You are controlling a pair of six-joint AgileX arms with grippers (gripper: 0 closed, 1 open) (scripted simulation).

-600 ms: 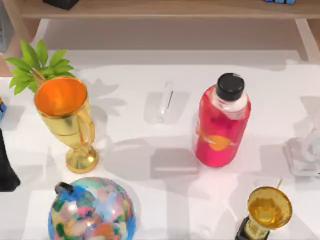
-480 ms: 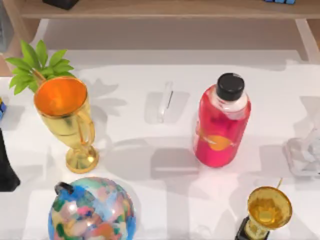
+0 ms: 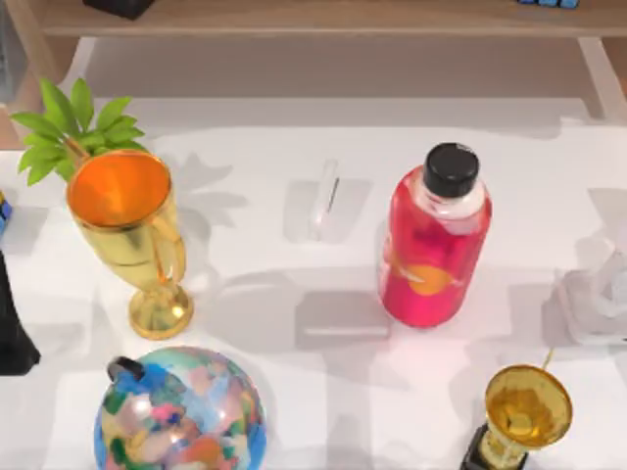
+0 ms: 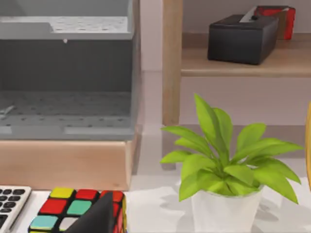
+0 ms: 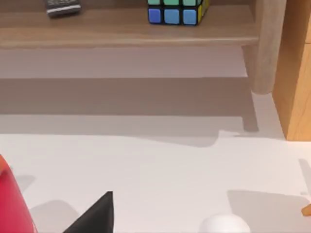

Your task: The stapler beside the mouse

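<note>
Whitish, near-transparent stapler (image 3: 324, 199) lying on table (image 3: 245, 255) between gold goblet (image 3: 132, 235) and red bottle (image 3: 434, 240), long axis running toward the shelf. Right gripper (image 3: 596, 304) out of the top view; left arm parked at left edge. Finger spread of either: cannot tell. Mouse hard to make out.

Red bottle (image 3: 434, 245); gold goblet (image 3: 127, 235); globe (image 3: 179, 411).

rendered tabletop scene, white table (image 3: 294, 392), wooden shelf (image 3: 323, 18), assorted objects
</note>
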